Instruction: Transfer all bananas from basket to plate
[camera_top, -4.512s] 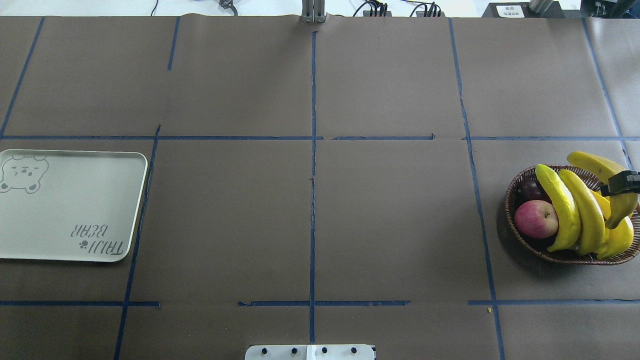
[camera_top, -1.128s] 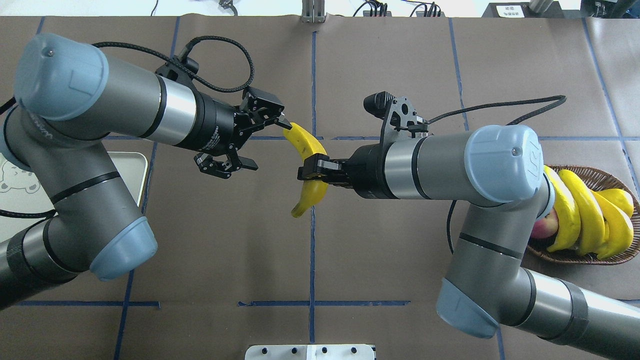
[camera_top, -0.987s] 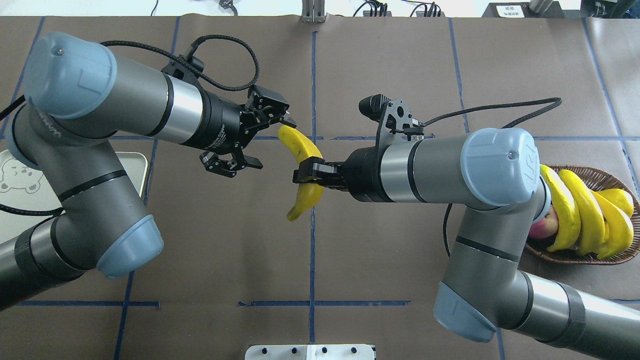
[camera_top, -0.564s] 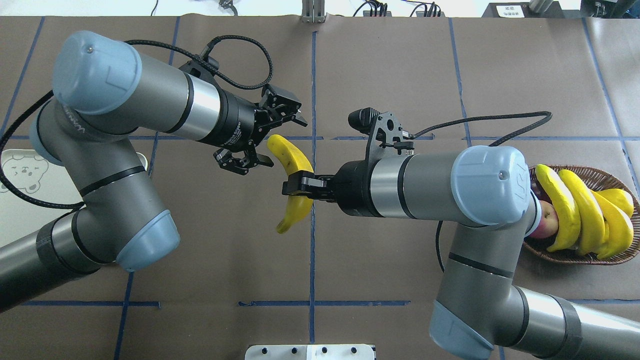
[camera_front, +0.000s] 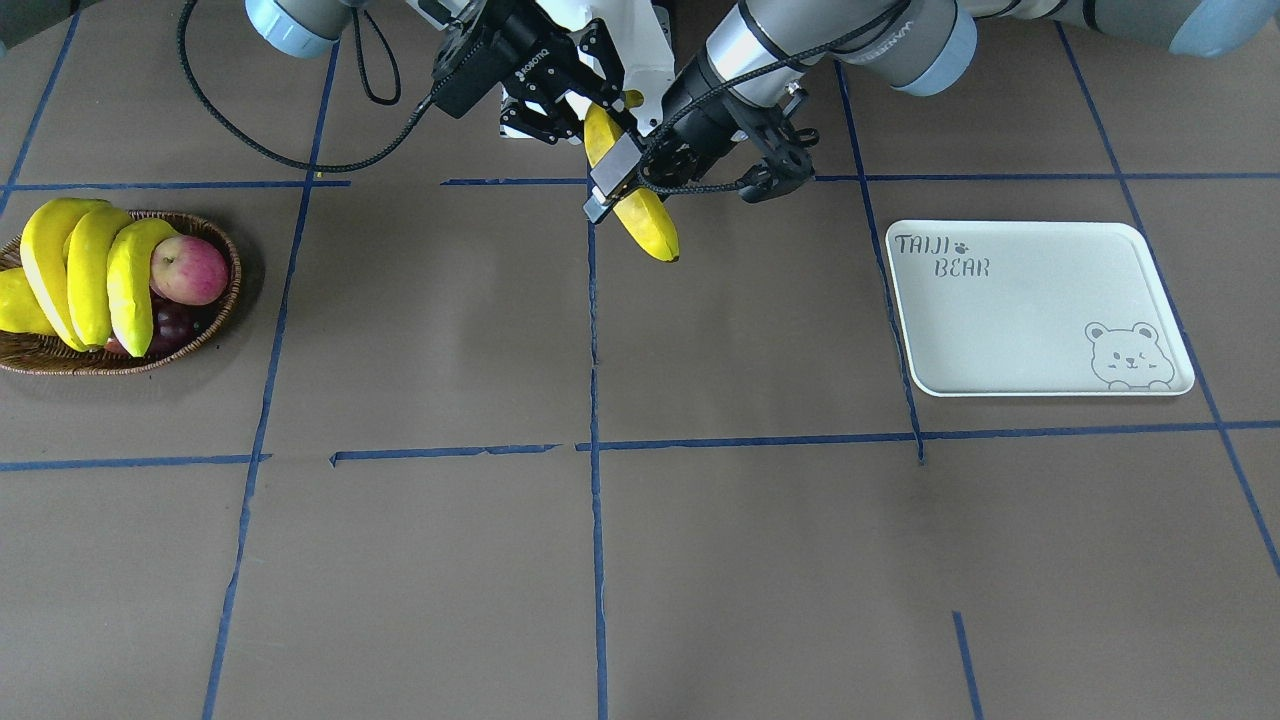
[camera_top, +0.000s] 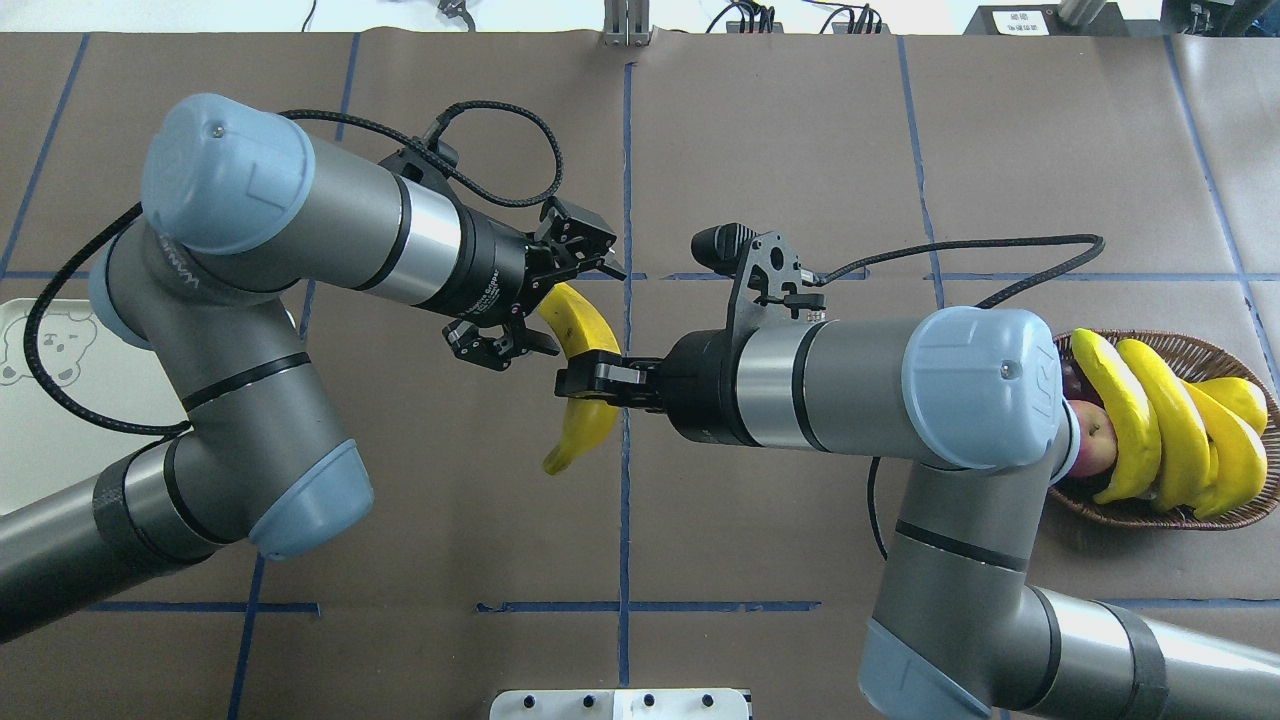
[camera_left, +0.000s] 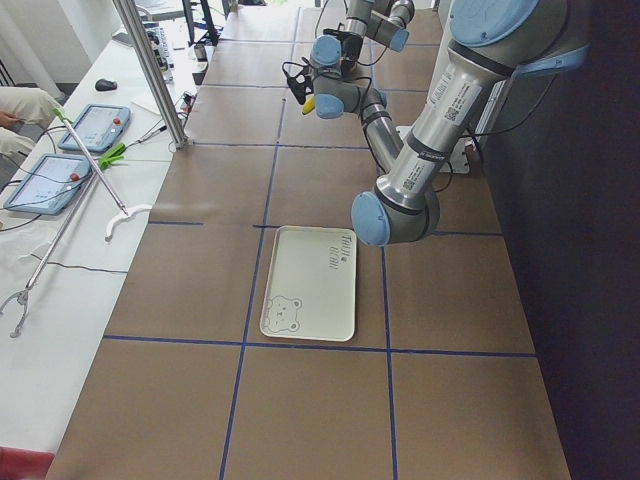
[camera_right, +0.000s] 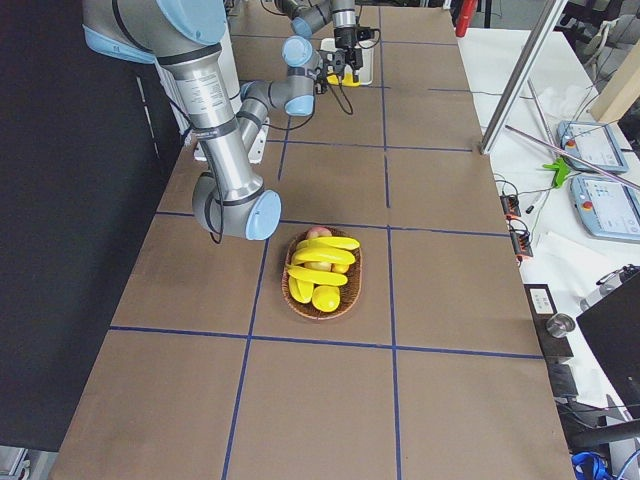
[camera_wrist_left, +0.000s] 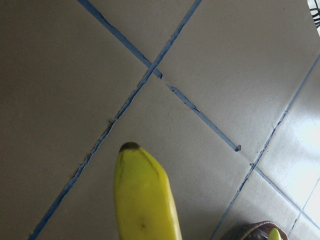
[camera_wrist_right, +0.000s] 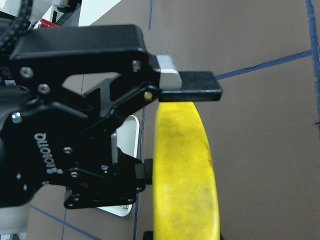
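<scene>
One banana (camera_top: 580, 330) hangs above the table's middle, my right gripper (camera_top: 585, 382) shut on it near its middle. My left gripper (camera_top: 550, 305) is open and straddles the banana's far end, one pad (camera_wrist_right: 169, 76) just above the fruit and not pressing it. That banana's tip (camera_wrist_left: 131, 147) fills the bottom of the left wrist view. Three more bananas (camera_front: 90, 270) lie in the wicker basket (camera_front: 60, 362) on my right side. The plate (camera_front: 1030, 320) with its bear drawing sits bare on my left side.
A red apple (camera_front: 188, 270), a dark purple fruit (camera_front: 175, 322) and a plump yellow fruit (camera_front: 15, 305) share the basket. Blue tape lines cross the brown table cover. A white metal bracket (camera_top: 620, 703) sits at the near edge.
Both arms have moved in over the table's middle. My left gripper has closed in until its open fingers flank the banana's far end. The right gripper still holds the banana.
</scene>
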